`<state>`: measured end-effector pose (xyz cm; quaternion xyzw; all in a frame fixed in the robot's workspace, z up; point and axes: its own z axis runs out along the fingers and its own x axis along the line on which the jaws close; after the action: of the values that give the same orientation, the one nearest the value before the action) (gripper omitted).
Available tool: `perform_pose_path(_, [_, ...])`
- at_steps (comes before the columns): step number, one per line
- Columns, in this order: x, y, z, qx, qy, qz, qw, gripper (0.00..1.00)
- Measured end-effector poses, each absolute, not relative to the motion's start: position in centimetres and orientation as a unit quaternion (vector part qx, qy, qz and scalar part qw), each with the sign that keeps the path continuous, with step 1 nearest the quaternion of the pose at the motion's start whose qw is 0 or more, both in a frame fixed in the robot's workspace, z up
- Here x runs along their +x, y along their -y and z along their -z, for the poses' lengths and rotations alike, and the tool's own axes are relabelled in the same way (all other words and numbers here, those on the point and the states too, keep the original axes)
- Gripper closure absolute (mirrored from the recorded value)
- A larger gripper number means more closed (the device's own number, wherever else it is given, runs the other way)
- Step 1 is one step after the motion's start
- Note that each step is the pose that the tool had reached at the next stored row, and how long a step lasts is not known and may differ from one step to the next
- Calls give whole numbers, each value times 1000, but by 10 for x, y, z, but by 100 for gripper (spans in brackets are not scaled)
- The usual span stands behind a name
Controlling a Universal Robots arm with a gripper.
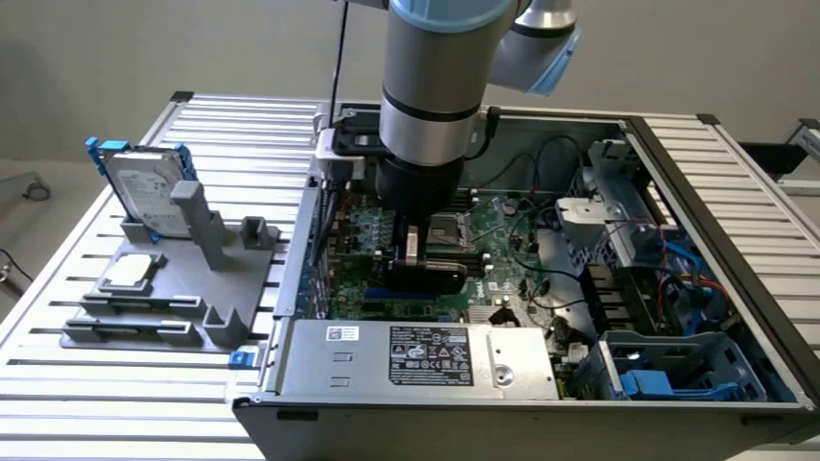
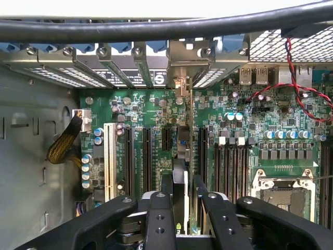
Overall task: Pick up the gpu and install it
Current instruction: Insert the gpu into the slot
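Here the one claw pinches the one gpu edge-on, upright over the one green motherboard, near its single white slot; one hard drive stands well apart from the motherboard.

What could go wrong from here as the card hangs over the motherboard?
The hand grips the flat black-shrouded gpu card edge-on above the long black expansion slots; slight misalignment might jam it against a slot wall. Its far end lies close to the perforated metal rear slot covers and could catch there.
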<state>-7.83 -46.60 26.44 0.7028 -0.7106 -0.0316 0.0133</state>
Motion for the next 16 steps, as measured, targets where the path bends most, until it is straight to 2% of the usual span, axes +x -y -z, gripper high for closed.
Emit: perform_pose_path(16, [-81, 466, -262, 705, 708, 32, 13, 74])
